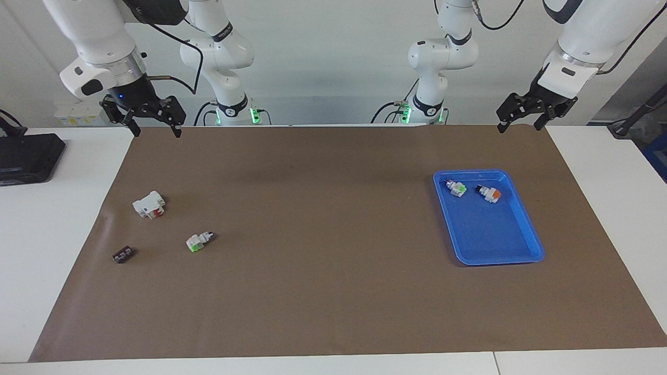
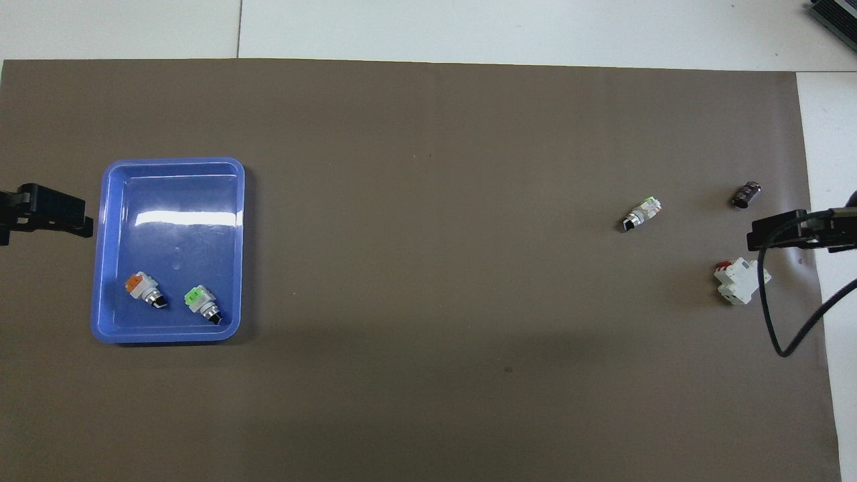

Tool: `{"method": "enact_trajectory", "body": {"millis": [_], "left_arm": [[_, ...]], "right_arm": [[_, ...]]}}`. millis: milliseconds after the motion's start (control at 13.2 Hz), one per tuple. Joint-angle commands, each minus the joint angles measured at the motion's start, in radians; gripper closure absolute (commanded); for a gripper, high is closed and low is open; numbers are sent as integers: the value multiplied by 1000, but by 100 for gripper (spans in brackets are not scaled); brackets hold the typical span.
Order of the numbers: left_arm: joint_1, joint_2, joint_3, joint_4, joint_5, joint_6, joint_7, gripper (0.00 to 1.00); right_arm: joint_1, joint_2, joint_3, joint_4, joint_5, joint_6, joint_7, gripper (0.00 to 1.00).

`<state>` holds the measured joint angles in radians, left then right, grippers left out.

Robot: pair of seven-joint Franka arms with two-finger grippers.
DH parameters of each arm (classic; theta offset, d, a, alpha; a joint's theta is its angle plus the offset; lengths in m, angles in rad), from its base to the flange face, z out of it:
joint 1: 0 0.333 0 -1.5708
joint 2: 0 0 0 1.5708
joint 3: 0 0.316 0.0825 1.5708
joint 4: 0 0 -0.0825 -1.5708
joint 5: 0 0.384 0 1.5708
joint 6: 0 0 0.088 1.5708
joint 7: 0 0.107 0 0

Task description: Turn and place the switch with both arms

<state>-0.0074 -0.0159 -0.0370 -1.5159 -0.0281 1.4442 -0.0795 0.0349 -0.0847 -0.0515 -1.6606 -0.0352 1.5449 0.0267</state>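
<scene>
Two blocky switches (image 1: 458, 188), glossy-looking tray (image 1: 526, 255).

Three switches showing: orange-faced switch (image 1: 489, 194) and green-faced switch (image 1: 457, 188) lying in tray near its robot-side edge; third switch (image 1: 198, 240) lying on mat toward right arm's end. One blue tray (image 1: 513, 251). One white block with red part (image 1: 149, 204) sitting near mat's edge. One small dark piece (image 1: 122, 254), possibly cylindrical, lying by same edge. One brown mat (image 1: 323, 302) covering tabletop. Two grippers hanging above: left gripper (image 1: 518, 125), right gripper (image 1: 156, 130).
</scene>
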Motion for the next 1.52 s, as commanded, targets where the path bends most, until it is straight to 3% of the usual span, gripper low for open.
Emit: {"method": "enact_trajectory", "body": {"millis": [0, 379, 1441], "left_arm": [[-9, -6, -4, -1, 17, 11, -16, 0], [-25, -65, -7, -142, 16, 159, -13, 0], [-57, -64, -11, -135, 80, 154, 7, 0]], "right_arm": [[-1, 3, -1, 13, -17, -23, -16, 0], [0, -1, -1, 5, -15, -8, 13, 0], [0, -6, 1, -5, -5, -9, 48, 0]]}}
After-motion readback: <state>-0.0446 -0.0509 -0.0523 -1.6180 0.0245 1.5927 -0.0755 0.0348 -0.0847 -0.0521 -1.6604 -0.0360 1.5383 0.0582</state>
